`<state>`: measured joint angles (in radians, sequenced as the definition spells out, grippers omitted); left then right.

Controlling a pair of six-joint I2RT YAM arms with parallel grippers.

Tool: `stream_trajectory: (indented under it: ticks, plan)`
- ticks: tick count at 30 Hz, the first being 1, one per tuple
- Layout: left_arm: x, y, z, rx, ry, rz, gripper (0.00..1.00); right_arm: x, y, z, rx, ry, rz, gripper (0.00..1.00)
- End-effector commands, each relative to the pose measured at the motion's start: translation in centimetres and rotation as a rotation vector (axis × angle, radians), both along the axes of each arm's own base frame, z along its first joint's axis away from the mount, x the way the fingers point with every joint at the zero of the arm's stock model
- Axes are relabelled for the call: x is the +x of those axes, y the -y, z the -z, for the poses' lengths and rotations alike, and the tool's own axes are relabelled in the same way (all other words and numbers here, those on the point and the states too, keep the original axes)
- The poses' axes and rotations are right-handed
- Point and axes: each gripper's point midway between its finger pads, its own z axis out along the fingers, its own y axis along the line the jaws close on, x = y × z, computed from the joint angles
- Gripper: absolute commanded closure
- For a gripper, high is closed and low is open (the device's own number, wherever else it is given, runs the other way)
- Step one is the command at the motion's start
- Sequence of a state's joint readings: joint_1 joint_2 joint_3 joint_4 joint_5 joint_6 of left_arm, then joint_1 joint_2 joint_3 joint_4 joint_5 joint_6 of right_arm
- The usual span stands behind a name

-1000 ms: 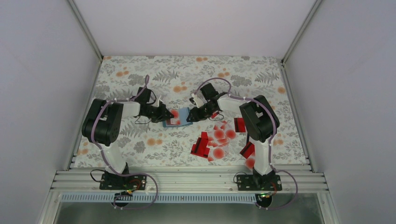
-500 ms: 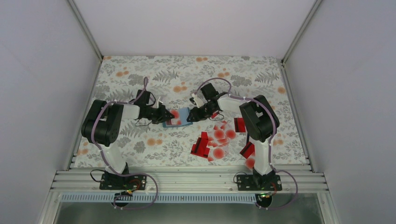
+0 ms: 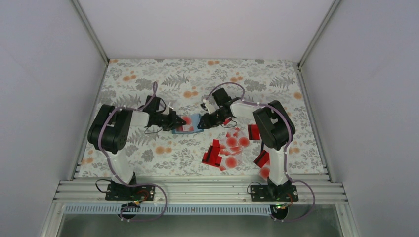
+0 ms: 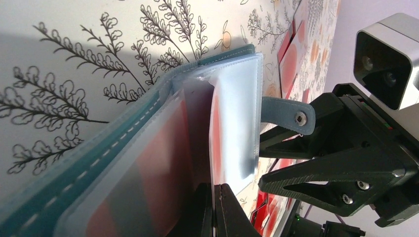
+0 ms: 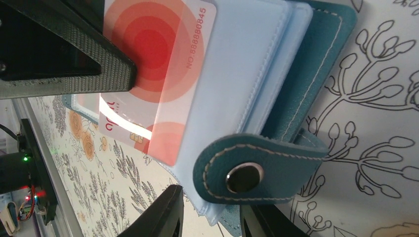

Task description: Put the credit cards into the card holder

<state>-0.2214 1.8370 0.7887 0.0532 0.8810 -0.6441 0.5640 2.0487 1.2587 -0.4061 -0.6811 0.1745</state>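
Now we pinch a dotted card (image 5: pixel 158 54) in our left gripper (image 4: pixel 213 197); our right gripper (image 5: pixel 211 205) clamps the card holder (image 5: pixel 316 59).

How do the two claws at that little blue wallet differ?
The left gripper is pinched nearly flat on a thin dotted card; the right gripper stands wider, its fingers either side of the card holder's thick edge, beside the snap strap. The left reaches in from one side, the right from the other. Both are black, meeting at the holder.
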Motion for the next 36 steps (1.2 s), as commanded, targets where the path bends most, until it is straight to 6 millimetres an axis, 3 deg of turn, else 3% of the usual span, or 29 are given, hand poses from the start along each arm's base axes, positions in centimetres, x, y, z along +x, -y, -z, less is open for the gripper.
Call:
stream_trajectory:
  ticks: [1,10,23,29,36]
  plan:
    - [-0.1,0.7,1.0,-0.006,-0.009,0.019,0.98,-2.9,2.3,6.6,-0.182,-0.118,0.007,0.7]
    - [0.1,1.5,1.2,0.006,-0.01,0.046,0.96,-2.6,2.1,6.5,-0.182,-0.113,0.004,0.7]
    - [-0.7,0.2,1.5,0.179,-0.048,0.048,0.71,-2.2,1.8,6.6,-0.175,-0.109,0.001,0.7]
    - [-0.6,-0.2,1.2,0.283,-0.076,0.064,0.68,-2.2,1.8,6.7,-0.173,-0.109,0.002,0.7]
    - [-0.5,-1.0,0.5,0.397,-0.094,0.06,0.52,-2.3,1.7,6.9,-0.167,-0.113,0.0,0.7]
